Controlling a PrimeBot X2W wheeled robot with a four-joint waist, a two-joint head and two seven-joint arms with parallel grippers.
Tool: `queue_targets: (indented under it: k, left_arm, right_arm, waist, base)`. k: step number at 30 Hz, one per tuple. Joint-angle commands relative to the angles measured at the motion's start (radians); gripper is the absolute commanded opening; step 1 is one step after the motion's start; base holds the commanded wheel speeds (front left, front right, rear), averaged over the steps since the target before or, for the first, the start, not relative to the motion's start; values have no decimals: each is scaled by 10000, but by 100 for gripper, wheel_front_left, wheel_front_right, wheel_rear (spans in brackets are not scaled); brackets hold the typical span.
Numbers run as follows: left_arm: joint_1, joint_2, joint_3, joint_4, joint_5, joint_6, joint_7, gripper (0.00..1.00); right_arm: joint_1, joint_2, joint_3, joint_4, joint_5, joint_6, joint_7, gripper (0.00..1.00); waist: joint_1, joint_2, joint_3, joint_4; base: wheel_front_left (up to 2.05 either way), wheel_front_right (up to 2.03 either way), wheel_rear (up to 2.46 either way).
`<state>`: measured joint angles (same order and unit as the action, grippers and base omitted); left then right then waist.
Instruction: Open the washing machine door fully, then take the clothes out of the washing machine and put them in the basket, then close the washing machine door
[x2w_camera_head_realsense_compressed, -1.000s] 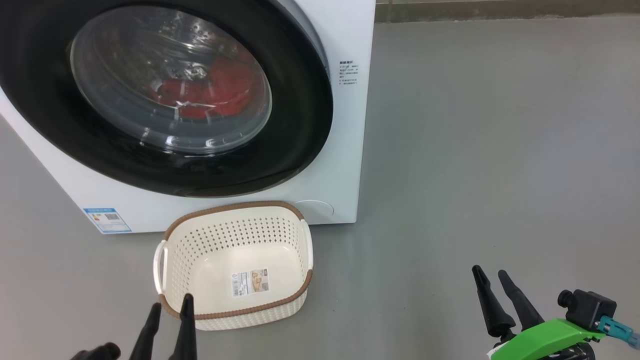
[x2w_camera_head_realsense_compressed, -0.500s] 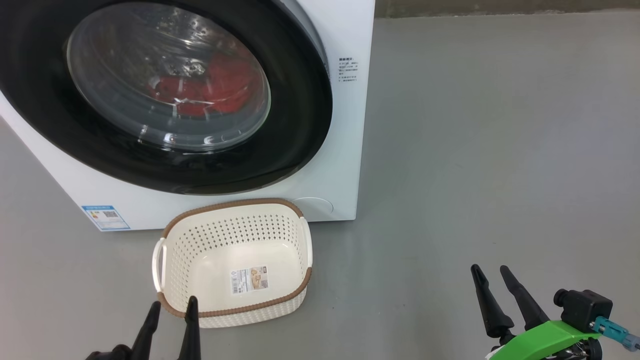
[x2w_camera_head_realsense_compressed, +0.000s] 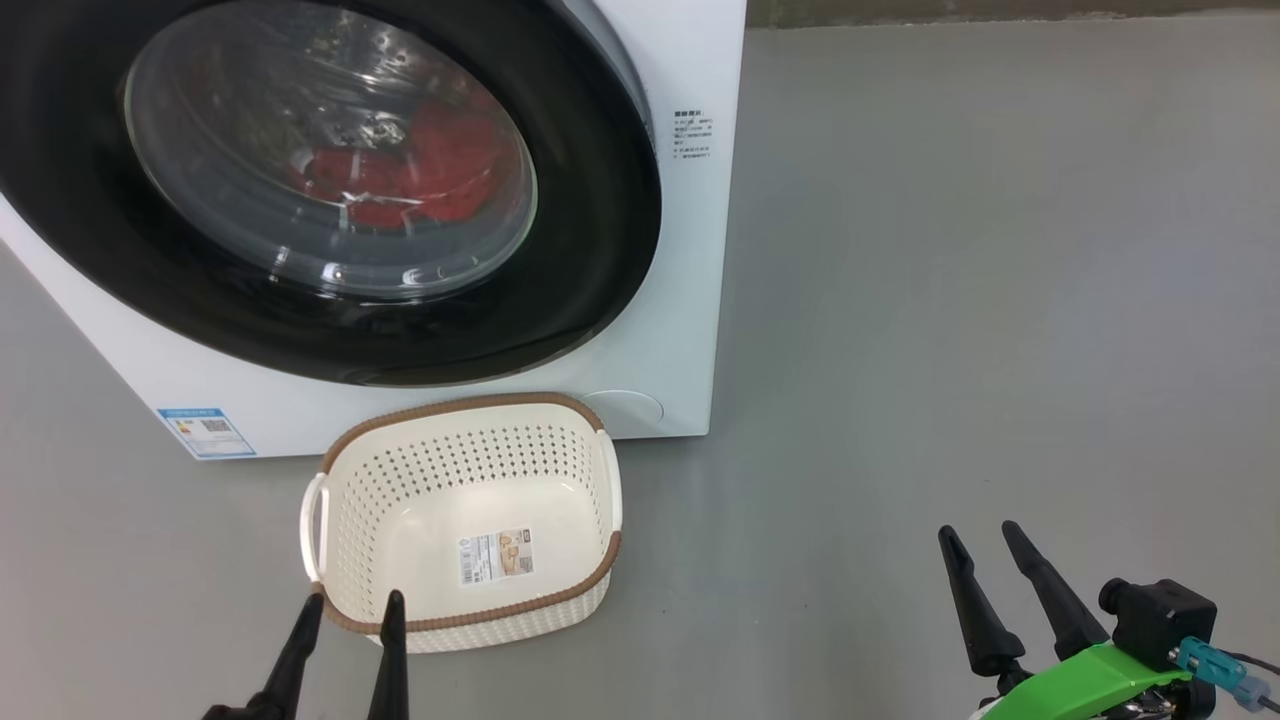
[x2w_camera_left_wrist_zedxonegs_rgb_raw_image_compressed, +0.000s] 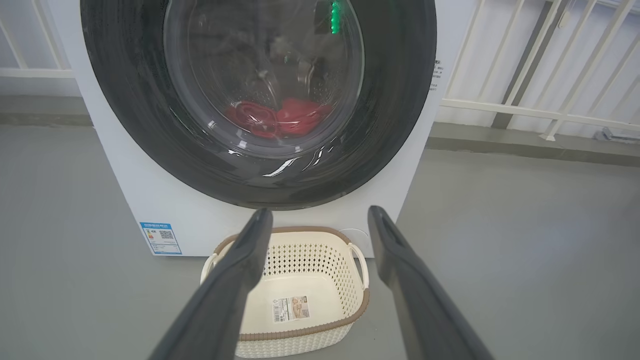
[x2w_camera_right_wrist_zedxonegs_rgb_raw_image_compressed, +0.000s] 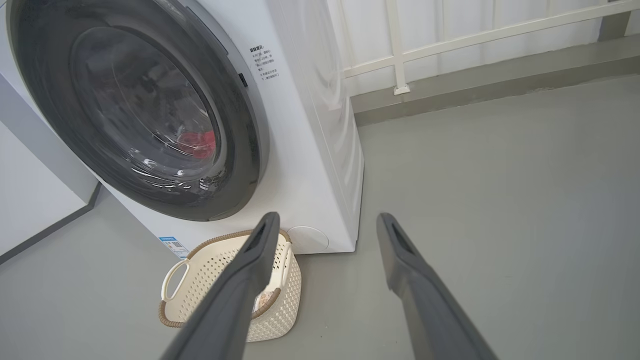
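The left claw (x2w_camera_head_realsense_compressed: 353, 600) hangs low above the floor (x2w_camera_head_realsense_compressed: 950, 300), its two dark fingers parted and nothing between them. Just ahead of its tips stands the basket (x2w_camera_head_realsense_compressed: 450, 470), upright on the floor, cream and perforated with a brown rim. It holds nothing, and the paper label shows bare on its base.

Farther ahead of this claw and above it, the washing machine door (x2w_camera_head_realsense_compressed: 590, 230) sits flush against the washing machine (x2w_camera_head_realsense_compressed: 680, 300). The step in hand is therefore the first one, opening the door fully, and it has not begun.

The door is a wide glossy black ring around a bulging clear glass bowl that throws back bright highlights. Through the glass the clothes (x2w_camera_head_realsense_compressed: 440, 170) lie as a crumpled red heap low in the drum, ahead of and above the left claw, and ahead and to the left of the right one.

The right claw (x2w_camera_head_realsense_compressed: 978, 532) hovers over bare floor well to the right of the basket, fingers spread and empty. The door's right edge lies ahead of it and to its left.

The next move likely calls for a claw to rise to that edge, where the right wrist view shows a small dark notch beside the rim. It would hook there and swing the door wide. Which side carries the hinge I cannot tell. The smooth rim looks slippery for thin fingertips.
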<state>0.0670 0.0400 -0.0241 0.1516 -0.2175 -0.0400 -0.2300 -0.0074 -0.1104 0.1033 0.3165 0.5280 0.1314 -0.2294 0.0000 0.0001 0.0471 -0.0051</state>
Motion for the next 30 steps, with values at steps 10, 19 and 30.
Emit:
queue_targets:
  k: [10,19,30]
  left_arm:
    - [145,103,225,-293,899,56,-318,100]
    - [184,102,233,-221,715,-2,-318,100]
    - [37,102,155,-284,665,-27,-318,100]
  right_arm:
    - [217,-125,-75,-352,-792,-7,-323,100]
    - [409,7,-216,-407,-847,-7,-323,100]
    - [23,155,15,-777,-63,-7,-323,0]
  waist:
    - [0,-1,3,-13]
    - [0,-1,-21,-39]
    - [0,-1,162,105]
  base:
    - [0,0,0]
    - [0,0,0]
    - [0,0,0]
